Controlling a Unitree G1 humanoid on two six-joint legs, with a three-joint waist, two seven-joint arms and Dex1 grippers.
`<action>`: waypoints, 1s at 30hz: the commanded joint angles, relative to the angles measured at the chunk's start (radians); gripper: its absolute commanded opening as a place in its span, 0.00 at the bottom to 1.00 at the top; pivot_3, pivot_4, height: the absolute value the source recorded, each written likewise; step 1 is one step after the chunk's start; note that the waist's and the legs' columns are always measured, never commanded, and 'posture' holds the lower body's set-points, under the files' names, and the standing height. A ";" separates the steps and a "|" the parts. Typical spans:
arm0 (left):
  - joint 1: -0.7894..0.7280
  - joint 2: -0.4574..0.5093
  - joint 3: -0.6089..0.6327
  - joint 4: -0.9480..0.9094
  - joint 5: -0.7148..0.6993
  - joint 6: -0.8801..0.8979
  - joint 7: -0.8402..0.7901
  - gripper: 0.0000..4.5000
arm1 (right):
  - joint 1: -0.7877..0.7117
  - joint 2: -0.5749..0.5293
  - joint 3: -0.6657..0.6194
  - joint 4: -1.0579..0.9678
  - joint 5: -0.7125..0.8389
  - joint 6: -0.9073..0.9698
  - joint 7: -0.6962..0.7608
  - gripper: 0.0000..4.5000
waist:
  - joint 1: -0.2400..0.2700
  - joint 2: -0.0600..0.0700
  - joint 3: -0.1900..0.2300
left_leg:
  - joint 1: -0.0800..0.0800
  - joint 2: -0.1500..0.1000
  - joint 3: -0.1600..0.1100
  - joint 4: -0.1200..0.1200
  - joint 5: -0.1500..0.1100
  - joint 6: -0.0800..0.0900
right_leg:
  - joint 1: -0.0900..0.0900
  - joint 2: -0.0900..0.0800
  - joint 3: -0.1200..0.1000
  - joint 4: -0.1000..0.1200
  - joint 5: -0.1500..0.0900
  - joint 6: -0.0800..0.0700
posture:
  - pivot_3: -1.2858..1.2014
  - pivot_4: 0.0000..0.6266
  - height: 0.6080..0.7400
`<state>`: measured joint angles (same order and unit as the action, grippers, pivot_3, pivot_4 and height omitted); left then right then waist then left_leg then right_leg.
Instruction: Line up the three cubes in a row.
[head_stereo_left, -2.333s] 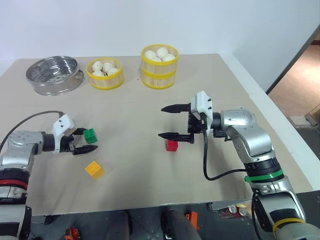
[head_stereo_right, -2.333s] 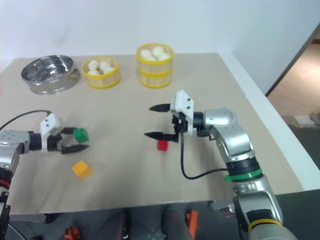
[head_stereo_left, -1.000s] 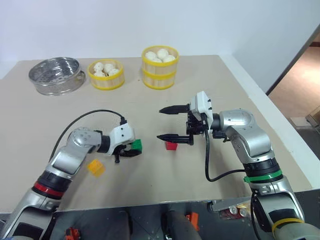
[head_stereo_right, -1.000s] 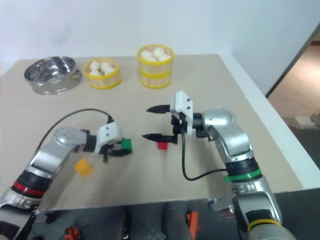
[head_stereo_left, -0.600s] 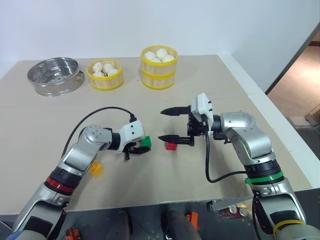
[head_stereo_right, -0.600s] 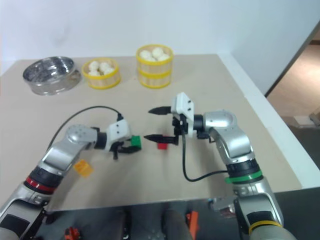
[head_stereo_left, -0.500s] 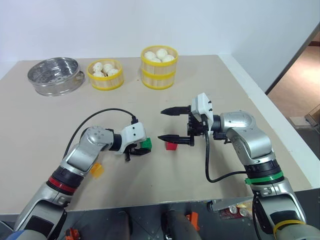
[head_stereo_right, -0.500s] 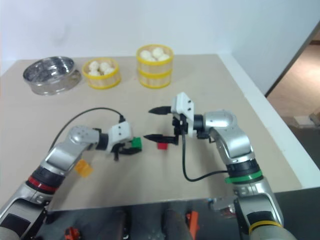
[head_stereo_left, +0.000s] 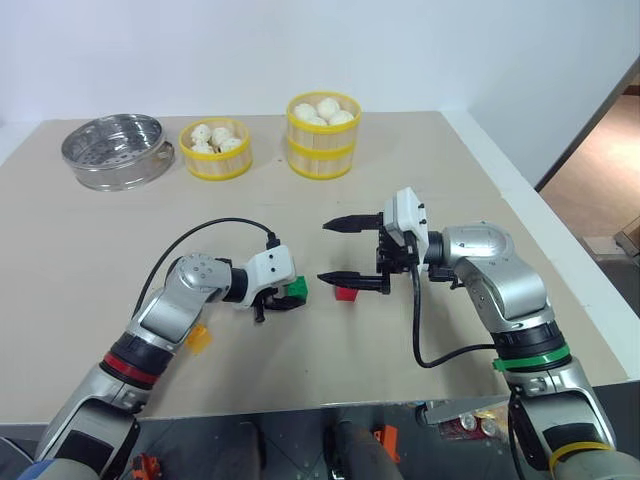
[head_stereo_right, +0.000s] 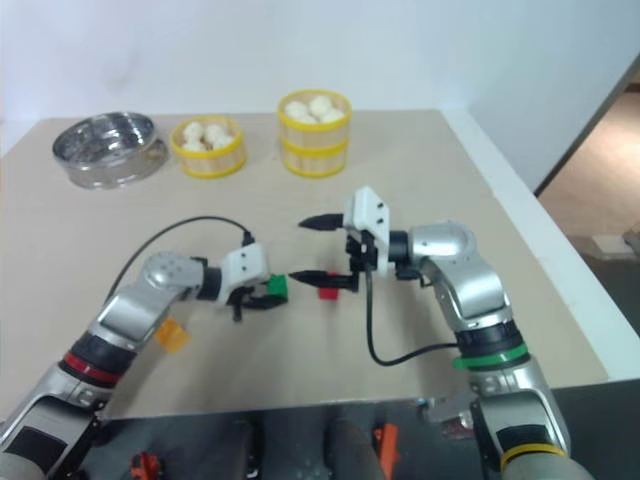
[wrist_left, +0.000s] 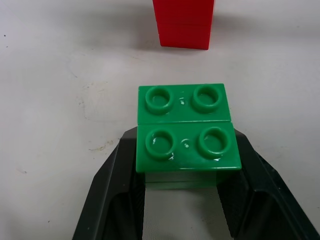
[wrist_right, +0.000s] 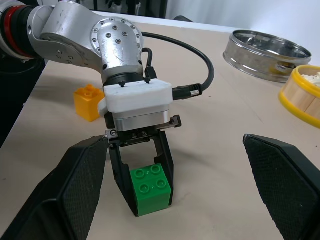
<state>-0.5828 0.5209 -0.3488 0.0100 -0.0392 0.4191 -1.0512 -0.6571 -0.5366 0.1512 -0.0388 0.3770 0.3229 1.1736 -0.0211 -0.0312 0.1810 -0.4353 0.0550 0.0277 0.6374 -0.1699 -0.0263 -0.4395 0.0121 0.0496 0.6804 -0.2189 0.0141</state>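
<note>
Beige tabletop (head_stereo_left: 420, 180) carried the red cube (head_stereo_left: 346, 292); the left gripper (head_stereo_left: 283, 296), clamped on the green cube (head_stereo_left: 296, 289), should set it squarely alongside. Right gripper (head_stereo_left: 338, 251) hovered wide open, empty; yellow-orange cube (head_stereo_left: 197, 338) lay apart.

We see a green studded cube (wrist_left: 186, 135), a red cube (head_stereo_left: 346, 292), a yellow-orange cube (wrist_right: 89, 102), black fingers (wrist_right: 82, 185) on a white-and-silver left hand (head_stereo_left: 284, 296), yellow-rimmed steamers (head_stereo_left: 320, 134) with white buns, a shiny steel steamer (head_stereo_left: 111, 151), on a beige desk (head_stereo_left: 420, 170).
</note>
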 joint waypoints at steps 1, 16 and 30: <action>-0.014 -0.014 -0.011 -0.002 0.004 -0.014 0.003 0.30 | 0.001 -0.010 -0.014 -0.040 0.009 -0.003 -0.001 1.00 | 0.000 0.000 0.000 | 0.000 0.000 0.000 0.000 0.000 0.000 | 0.000 0.000 0.000 0.000 0.000 0.000 | 0.52 0.24 1.00; -0.028 -0.033 -0.009 0.008 0.009 -0.042 0.006 0.30 | 0.002 -0.007 -0.007 -0.024 -0.008 -0.023 0.005 1.00 | -0.004 0.000 0.000 | 0.000 -0.001 -0.001 0.000 0.000 0.000 | -0.001 0.001 0.002 0.000 0.000 0.002 | 0.52 0.24 1.00; -0.023 -0.020 -0.007 0.024 0.014 -0.020 0.000 0.30 | 0.003 -0.011 -0.007 -0.022 -0.011 -0.025 0.009 1.00 | -0.004 0.000 0.000 | 0.000 -0.001 0.000 -0.001 0.000 0.000 | -0.001 0.001 0.003 0.000 0.000 0.002 | 0.52 0.24 1.00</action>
<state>-0.5970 0.4898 -0.3578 0.0383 -0.0290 0.3944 -1.0491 -0.6465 -0.5393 0.1517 -0.0386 0.3631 0.3109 1.1764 -0.0246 -0.0312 0.1810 -0.4352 0.0541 0.0277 0.6369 -0.1697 -0.0260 -0.4401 0.0130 0.0526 0.6806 -0.2187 0.0160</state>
